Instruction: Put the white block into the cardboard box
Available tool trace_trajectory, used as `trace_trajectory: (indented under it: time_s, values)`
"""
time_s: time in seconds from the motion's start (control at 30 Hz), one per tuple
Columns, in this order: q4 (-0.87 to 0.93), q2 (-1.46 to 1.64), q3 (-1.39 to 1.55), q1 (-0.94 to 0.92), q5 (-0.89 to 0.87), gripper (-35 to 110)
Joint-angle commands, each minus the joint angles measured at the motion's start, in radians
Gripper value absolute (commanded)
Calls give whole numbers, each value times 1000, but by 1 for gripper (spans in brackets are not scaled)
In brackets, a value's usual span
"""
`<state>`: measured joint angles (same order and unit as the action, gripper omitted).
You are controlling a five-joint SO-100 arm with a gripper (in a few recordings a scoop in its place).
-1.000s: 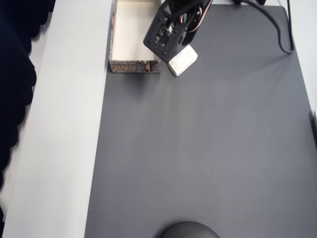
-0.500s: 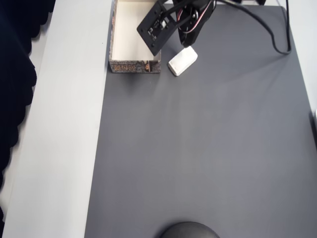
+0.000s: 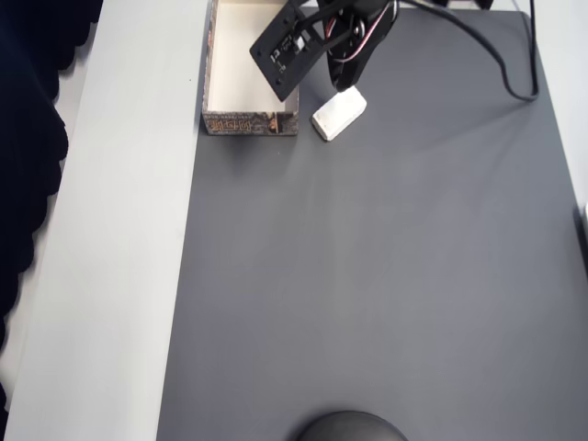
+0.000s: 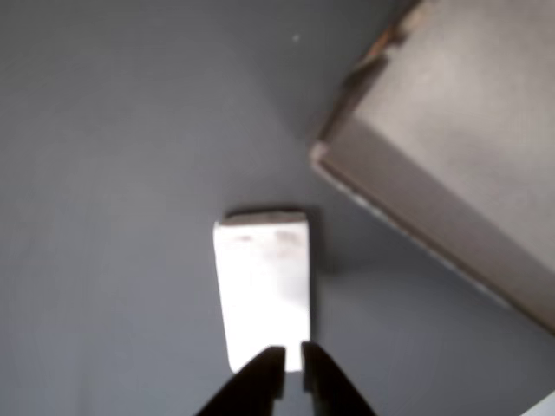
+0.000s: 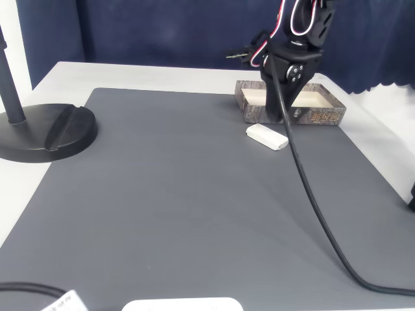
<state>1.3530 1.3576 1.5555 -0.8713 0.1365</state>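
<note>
Underneath, dark grey mat (image 5: 194, 194) on white table (image 5: 130, 76), navy curtain (image 5: 162, 29) behind.

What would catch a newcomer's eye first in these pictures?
The white block lies bright on the dark grey mat, just right of the cardboard box in the overhead view. The black gripper hangs above the block's end, its fingertips nearly together.

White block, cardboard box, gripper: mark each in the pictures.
white block (image 3: 339, 114), overhead view, middle of its top face.
cardboard box (image 3: 250, 123), overhead view, its printed front wall.
gripper (image 4: 290, 374), wrist view, midway between the two dark fingertips, which are nearly together just over the block's near end.
</note>
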Motion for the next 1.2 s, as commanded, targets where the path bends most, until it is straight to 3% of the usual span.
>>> trace_trajectory:
  time_s: [0.0, 0.8, 1.17]
  values:
    - [-12, 17, -54, 0, 60, -2]
    - [-37, 23, -15, -67, -35, 31]
    - [-40, -6, -11, -60, -48, 33]
